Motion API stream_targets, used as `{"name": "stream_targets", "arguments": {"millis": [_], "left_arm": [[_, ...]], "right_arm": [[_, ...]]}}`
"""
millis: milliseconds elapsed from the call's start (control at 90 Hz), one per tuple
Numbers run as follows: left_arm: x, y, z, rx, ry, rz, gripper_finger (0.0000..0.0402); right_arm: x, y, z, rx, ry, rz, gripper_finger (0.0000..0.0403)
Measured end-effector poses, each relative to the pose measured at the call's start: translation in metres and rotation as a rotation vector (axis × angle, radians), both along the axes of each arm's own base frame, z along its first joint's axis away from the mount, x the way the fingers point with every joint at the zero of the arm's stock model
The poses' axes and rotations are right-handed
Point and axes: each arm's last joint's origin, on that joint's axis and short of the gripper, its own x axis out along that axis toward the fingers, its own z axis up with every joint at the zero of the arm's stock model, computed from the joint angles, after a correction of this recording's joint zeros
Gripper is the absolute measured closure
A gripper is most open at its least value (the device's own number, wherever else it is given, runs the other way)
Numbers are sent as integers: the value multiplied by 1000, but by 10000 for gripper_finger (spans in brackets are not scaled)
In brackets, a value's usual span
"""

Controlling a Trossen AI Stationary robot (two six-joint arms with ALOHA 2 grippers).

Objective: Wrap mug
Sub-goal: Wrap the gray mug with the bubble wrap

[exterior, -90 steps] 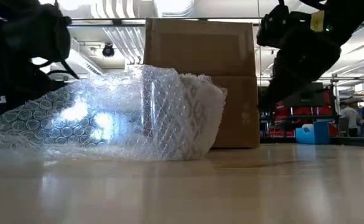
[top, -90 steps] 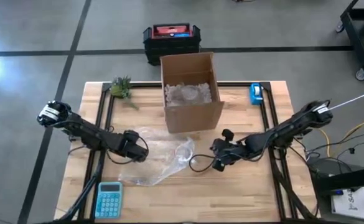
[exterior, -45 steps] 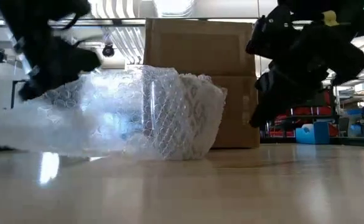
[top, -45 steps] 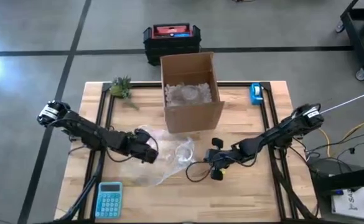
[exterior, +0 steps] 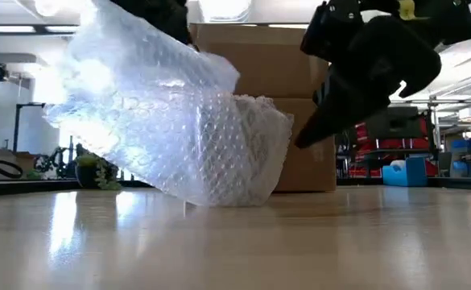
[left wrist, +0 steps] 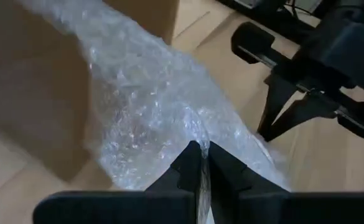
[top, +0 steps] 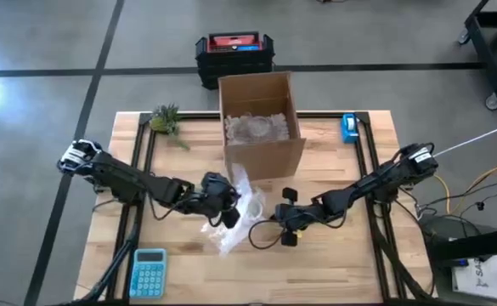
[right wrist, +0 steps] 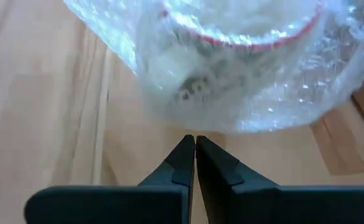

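Mug [right wrist: 244, 37]: I see it at centre frame in the high view, just below the cardboard box [top: 261, 127], standing upright inside the wrap; its red-rimmed mouth faces up, so the long axis is vertical.
Bubble wrap [exterior: 163, 113]: clear, dimpled plastic sheet, bunched around the mug, one flap lifted off the table toward upper left in the low view.
Left gripper [left wrist: 198, 163]: my fingers are pinched together on a fold of the bubble wrap, just left of the mug in the high view.
Right gripper [right wrist: 190, 155]: fingers pressed together with nothing between them, tips near the wrapped mug, above bare wood.
Table [top: 333, 255]: pale wooden planks, smooth and glossy.
Calculator [top: 149, 272]: teal, flat, lower left of the high view.
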Motion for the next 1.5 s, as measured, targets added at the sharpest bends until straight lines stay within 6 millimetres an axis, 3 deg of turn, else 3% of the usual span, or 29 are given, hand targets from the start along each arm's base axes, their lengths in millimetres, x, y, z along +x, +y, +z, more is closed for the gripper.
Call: {"name": "stream_targets", "arguments": {"millis": [344,478,622,722,867,1078,1267,1500], "left_arm": [[25,-7,-42,-40,85,-74,401],[30,-8,-49,-46,87,-82,400],[30,-8,-50,-45,88,-85,401],[30,-9,-49,-41,85,-94,399],[30,-9,-49,-38,81,-102,398],[29,-9,-48,-46,88,-118,398],[23,-8,-39,-65,80,-142,388],[9,-3,-1,-42,-11,-167,321]], "right_arm": [[1,0,-4,-12,32,1,400],[9,3,24,-4,2,2,400],[30,3,57,-24,-97,22,400],[47,-6,69,-64,-139,0,400],[61,-18,48,-83,-59,-30,401],[68,-17,24,-108,29,-28,401],[72,-15,29,-106,28,-15,401],[69,-15,26,-104,52,-7,401]]}}
